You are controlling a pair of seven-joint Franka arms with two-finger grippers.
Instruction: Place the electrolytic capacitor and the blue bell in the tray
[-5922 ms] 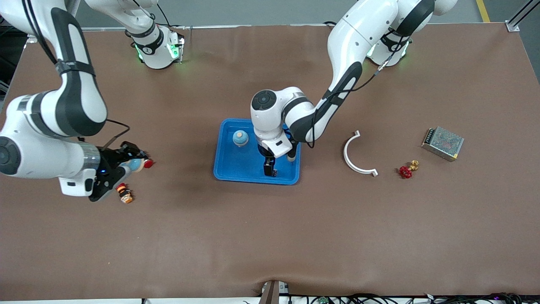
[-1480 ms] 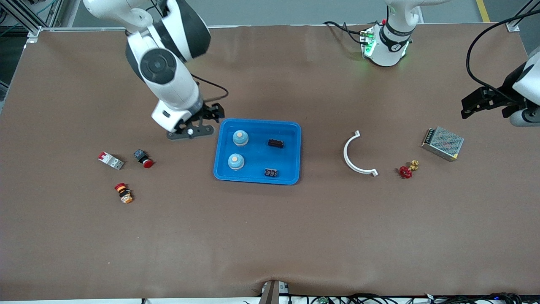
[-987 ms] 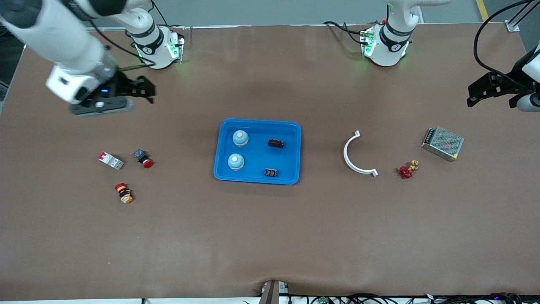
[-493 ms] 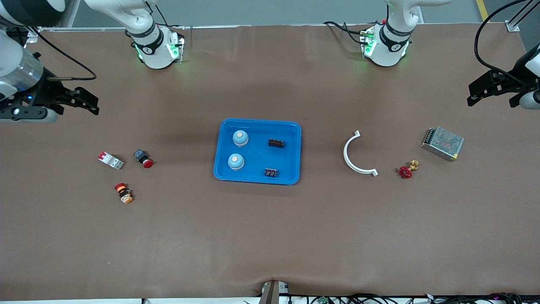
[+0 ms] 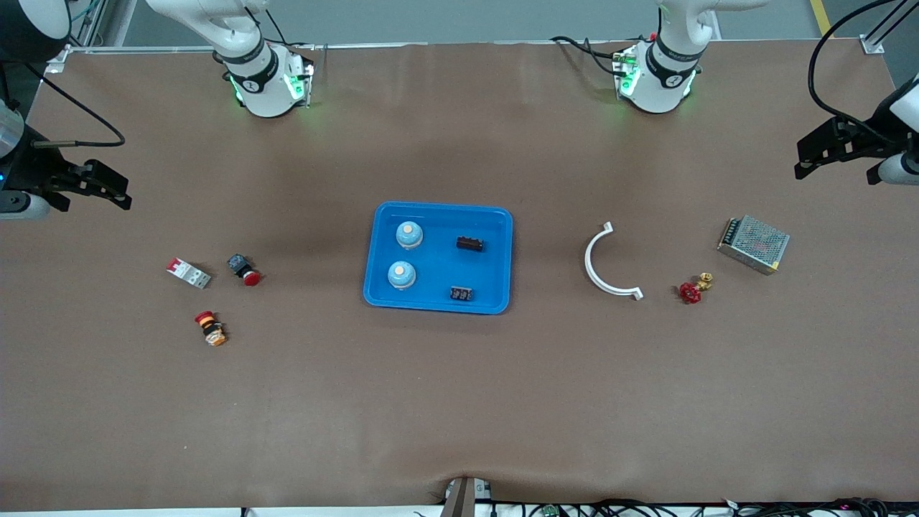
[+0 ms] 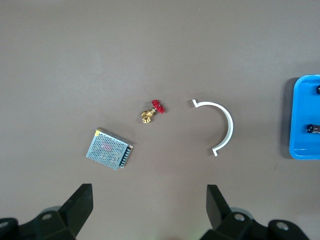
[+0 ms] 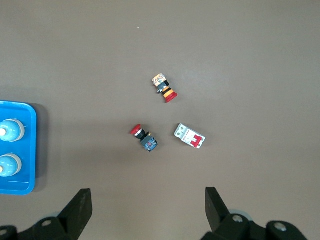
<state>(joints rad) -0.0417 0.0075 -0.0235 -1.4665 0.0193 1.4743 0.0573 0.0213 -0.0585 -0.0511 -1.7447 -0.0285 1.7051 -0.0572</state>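
The blue tray (image 5: 438, 269) lies mid-table. In it rest two blue bells (image 5: 409, 234) (image 5: 401, 274) and two small black electrolytic capacitors (image 5: 469, 244) (image 5: 462, 293). My left gripper (image 5: 808, 161) hangs open and empty above the left arm's end of the table, over bare cloth next to the mesh box. My right gripper (image 5: 115, 190) hangs open and empty above the right arm's end. The left wrist view shows its gripper (image 6: 149, 205) wide apart, with the tray's edge (image 6: 300, 120) at the side. The right wrist view shows its gripper (image 7: 148, 202) open, plus the tray (image 7: 25, 150) and both bells (image 7: 10, 131).
Toward the left arm's end lie a white curved bracket (image 5: 607, 262), a red-handled brass valve (image 5: 693, 289) and a metal mesh box (image 5: 754, 244). Toward the right arm's end lie a red-and-white breaker (image 5: 189, 273), a red push button (image 5: 244, 269) and an orange-red button (image 5: 210, 329).
The right arm has swung from beside the tray out to its own end of the table. The left gripper has risen and moved well away from the tray. A second blue bell has been set in the tray.
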